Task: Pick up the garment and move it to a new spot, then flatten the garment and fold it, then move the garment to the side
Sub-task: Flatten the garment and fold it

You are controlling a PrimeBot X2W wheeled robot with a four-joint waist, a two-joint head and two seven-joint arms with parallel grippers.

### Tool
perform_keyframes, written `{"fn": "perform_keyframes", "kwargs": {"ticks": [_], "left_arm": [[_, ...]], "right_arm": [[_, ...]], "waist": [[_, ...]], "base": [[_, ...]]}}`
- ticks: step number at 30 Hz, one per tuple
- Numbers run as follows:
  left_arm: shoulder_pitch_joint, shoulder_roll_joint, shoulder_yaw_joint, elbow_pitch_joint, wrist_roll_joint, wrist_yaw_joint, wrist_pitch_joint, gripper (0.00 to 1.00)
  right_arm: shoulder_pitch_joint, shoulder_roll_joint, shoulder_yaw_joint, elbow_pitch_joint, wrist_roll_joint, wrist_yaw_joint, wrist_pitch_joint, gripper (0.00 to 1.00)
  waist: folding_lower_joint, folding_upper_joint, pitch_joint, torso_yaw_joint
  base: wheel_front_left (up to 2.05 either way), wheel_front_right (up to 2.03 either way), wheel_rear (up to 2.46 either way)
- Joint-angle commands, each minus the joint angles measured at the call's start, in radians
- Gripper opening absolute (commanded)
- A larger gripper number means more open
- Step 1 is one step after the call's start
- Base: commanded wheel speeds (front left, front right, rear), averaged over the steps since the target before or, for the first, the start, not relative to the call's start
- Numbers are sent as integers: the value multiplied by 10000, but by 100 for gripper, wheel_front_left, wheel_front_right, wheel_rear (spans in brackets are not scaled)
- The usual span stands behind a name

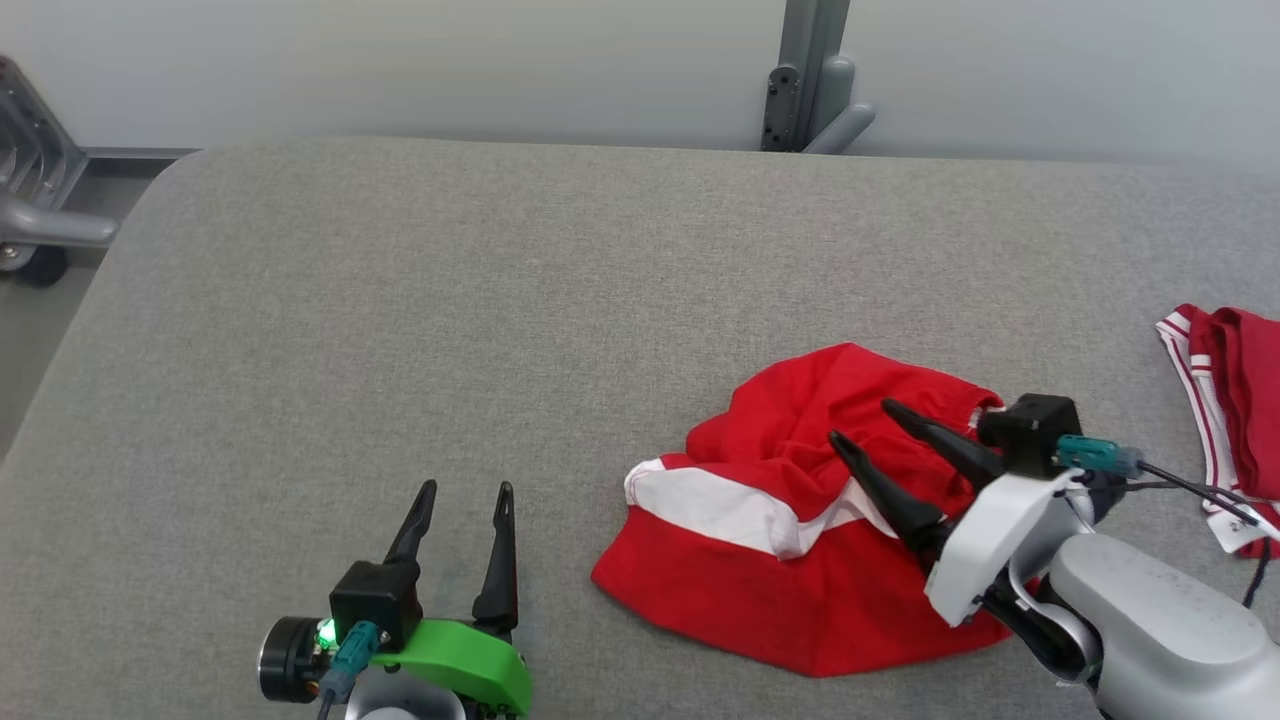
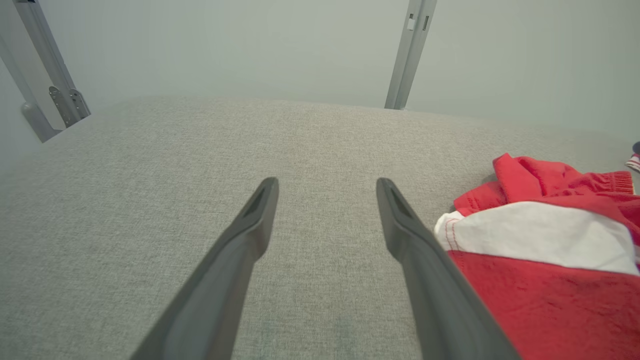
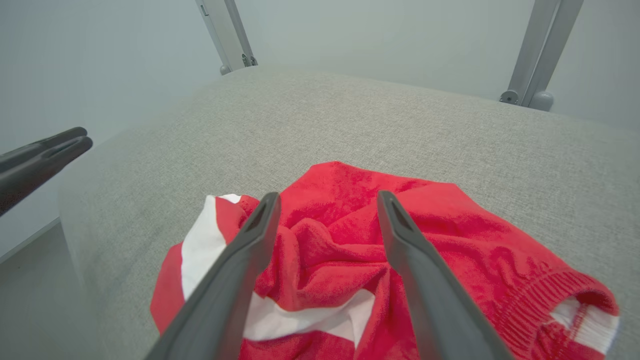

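Observation:
The garment [image 1: 800, 520] is red with a white band and lies crumpled on the grey padded table [image 1: 400, 300], right of centre near the front. My right gripper [image 1: 860, 420] hovers over its right part, open, nothing between the fingers. In the right wrist view the garment [image 3: 340, 250] bunches up beneath the spread right gripper [image 3: 327, 197]. My left gripper [image 1: 465, 488] is open above bare table at the front, left of the garment. In the left wrist view the left gripper [image 2: 327, 182] points over the table, the garment [image 2: 540, 260] at its right.
A second red garment with white stripes [image 1: 1230, 400] lies at the table's right edge. A grey post [image 1: 810, 75] stands behind the table and a metal frame [image 1: 40, 180] at the far left. The table's left and back areas are bare fabric.

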Motion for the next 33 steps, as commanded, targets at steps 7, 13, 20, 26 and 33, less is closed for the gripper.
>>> {"fn": "perform_keyframes", "kwargs": {"ticks": [7, 13, 20, 26, 33], "left_arm": [[313, 20, 0, 40, 92, -64, -5, 100], [500, 20, 86, 28, 110, -87, -5, 100], [759, 56, 352, -202, 197, -95, -5, 100], [1027, 109, 585, -390, 281, -155, -5, 100], [1003, 88, 634, -376, 410, -214, -5, 100]], "right_arm": [[2299, -113, -3740, -901, -1971, -15, -29, 100], [4341, 799, -6948, -1897, -3837, -13, -30, 100], [6086, 2560, -9136, -3421, -5822, -10, -30, 100], [6747, 3319, -9326, -3928, -6569, -10, -30, 100], [6764, 3302, -9250, -3589, -6818, -10, -30, 100]], "waist": [[0, 0, -367, -565], [0, 0, -595, -881], [0, 0, -775, -1162], [0, 0, -832, -1208], [0, 0, -807, -1002]], "base": [[0, 0, 0], [0, 0, 0], [0, 0, 0], [0, 0, 0], [0, 0, 0]]}}
